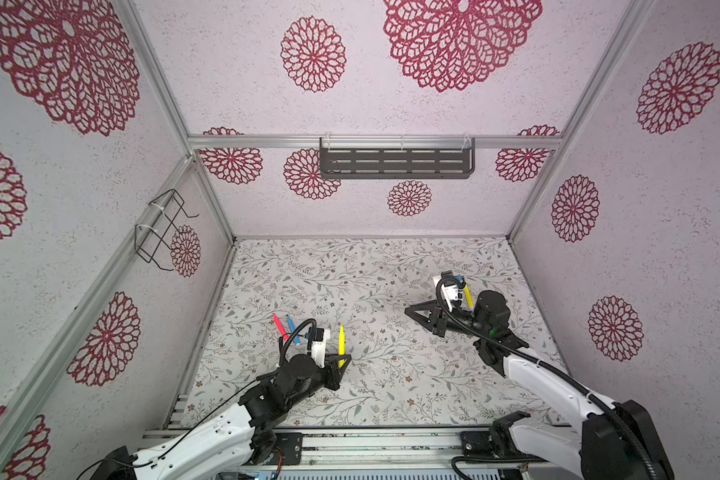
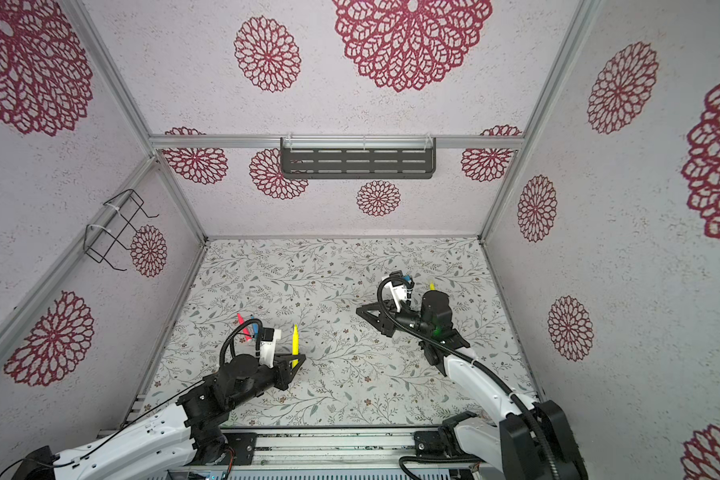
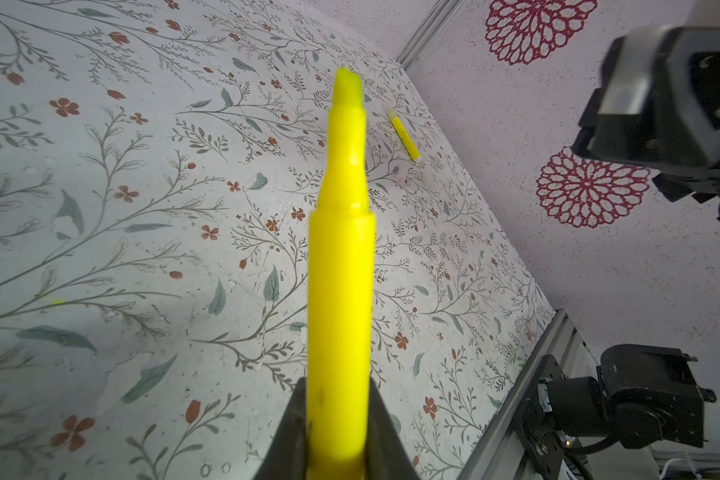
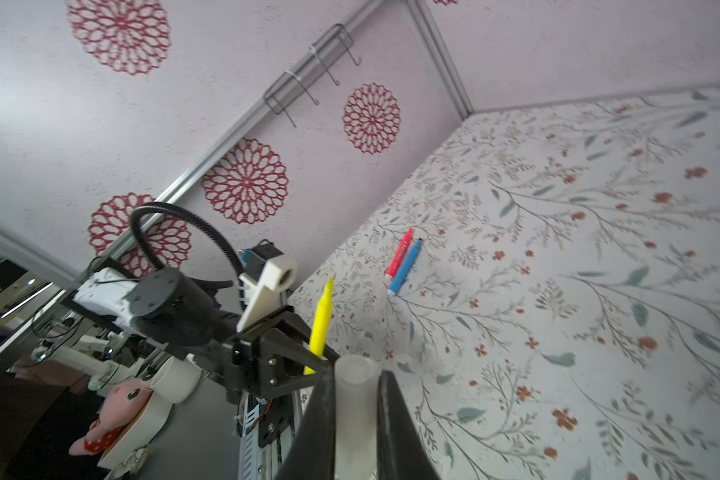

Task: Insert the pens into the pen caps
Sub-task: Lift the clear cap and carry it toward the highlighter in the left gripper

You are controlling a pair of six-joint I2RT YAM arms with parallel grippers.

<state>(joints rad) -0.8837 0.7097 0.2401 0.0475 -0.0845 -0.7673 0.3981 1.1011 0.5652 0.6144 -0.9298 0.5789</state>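
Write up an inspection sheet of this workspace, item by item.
Surface: floral-print table, no spill seen.
Job's things: yellow pen held tip up; second yellow pen lying beside the right arm; pink-red pen and blue pen lying side by side; clear cap held; other caps too faint to tell.
Clutter: nothing seen on the table; pink plush toy outside the cell.
Grippers: left hand shut on the yellow pen; right hand shut on the clear cap.
Cables: black hose looped at the left wrist, another at the right.
Surroundings: dark slotted shelf on the back wall, wire rack on the left wall.
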